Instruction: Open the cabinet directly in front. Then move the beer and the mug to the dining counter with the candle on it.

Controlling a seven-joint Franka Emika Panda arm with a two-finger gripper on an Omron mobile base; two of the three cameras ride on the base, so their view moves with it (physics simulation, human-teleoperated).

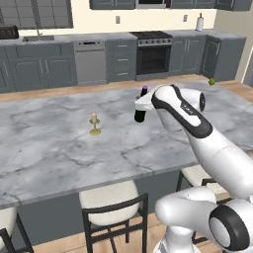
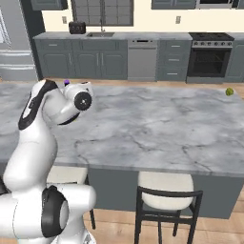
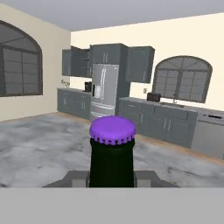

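My gripper (image 1: 142, 102) is shut on the beer (image 1: 140, 109), a slim near-black bottle held upright over the dining counter (image 1: 59, 143). Its base is at or just above the marble; I cannot tell if it touches. In the hand view the purple cap (image 3: 112, 130) rises between the gripper (image 3: 112, 176)'s dark fingers (image 3: 76, 177). The cap (image 2: 66, 82) also peeks over the wrist in the right base view. The candle (image 1: 94, 124), in its golden holder, stands on the marble left of the bottle. A wall cabinet (image 3: 80, 62) far off by the fridge has a door swung open. The mug is out of view.
A small green fruit (image 1: 211, 81) (image 2: 229, 91) lies near the counter's far right edge. Cream-seated stools (image 1: 111, 200) (image 2: 167, 185) stand along the near side. Base cabinets, a dishwasher (image 1: 90, 62) and an oven (image 1: 154, 55) line the far wall.
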